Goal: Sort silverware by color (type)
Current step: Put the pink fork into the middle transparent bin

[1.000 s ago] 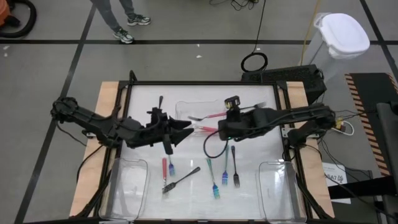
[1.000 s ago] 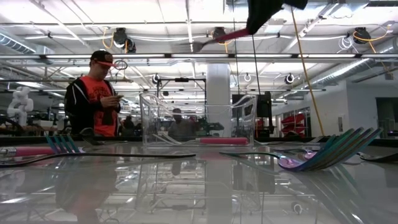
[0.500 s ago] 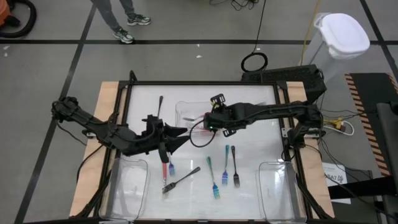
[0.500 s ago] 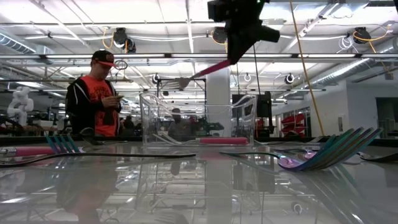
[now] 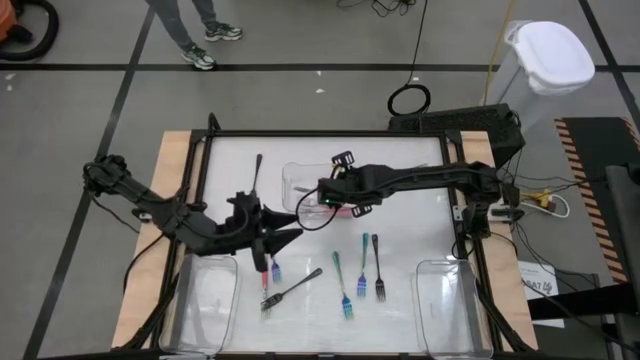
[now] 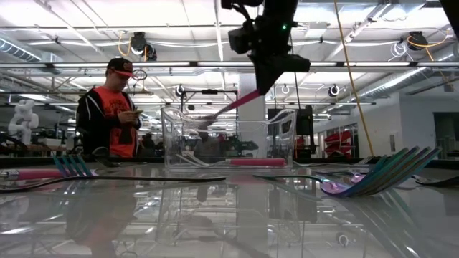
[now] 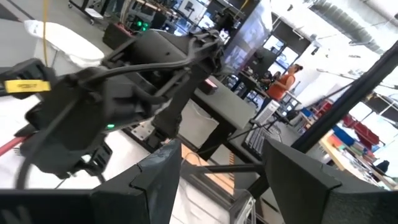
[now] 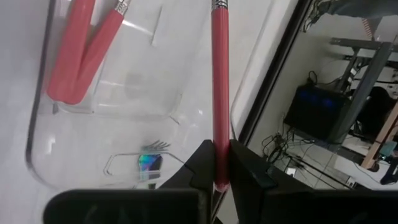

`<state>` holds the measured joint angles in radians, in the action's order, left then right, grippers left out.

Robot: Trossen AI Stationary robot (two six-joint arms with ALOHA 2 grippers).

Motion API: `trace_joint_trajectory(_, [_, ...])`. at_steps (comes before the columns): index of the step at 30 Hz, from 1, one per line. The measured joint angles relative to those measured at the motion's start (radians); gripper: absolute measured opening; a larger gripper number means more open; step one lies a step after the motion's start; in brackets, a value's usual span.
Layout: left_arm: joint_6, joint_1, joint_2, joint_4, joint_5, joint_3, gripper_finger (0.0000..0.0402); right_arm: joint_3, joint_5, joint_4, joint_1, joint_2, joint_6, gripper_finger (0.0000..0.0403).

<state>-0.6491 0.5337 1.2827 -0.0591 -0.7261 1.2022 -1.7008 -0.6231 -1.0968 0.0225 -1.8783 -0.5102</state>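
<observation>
High view: right gripper [image 5: 326, 196] hangs over the clear rectangular plastic tray [image 5: 300, 172] at the table's far middle, fingers pinched on a slim pink-handled utensil [image 8: 220, 93], two pink ones already inside; left gripper [image 5: 285, 232], fingers parted and empty, hovers above the loose silverware [image 5: 345, 278] nearer

Bright lights [image 6: 93, 14] are shining on the ceiling. A person in an orange shirt [image 6: 115, 115] is standing beyond the tabletop's far edge. The grey floor [image 5: 300, 40] is showing black lines.
</observation>
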Motion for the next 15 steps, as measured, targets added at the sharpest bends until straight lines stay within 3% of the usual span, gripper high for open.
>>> trace_joint_trajectory(15, [-0.216,0.087,-0.008,0.276,-0.042,0.0,0.0226,0.0,0.053,0.019,0.012,-0.069,0.017,0.003])
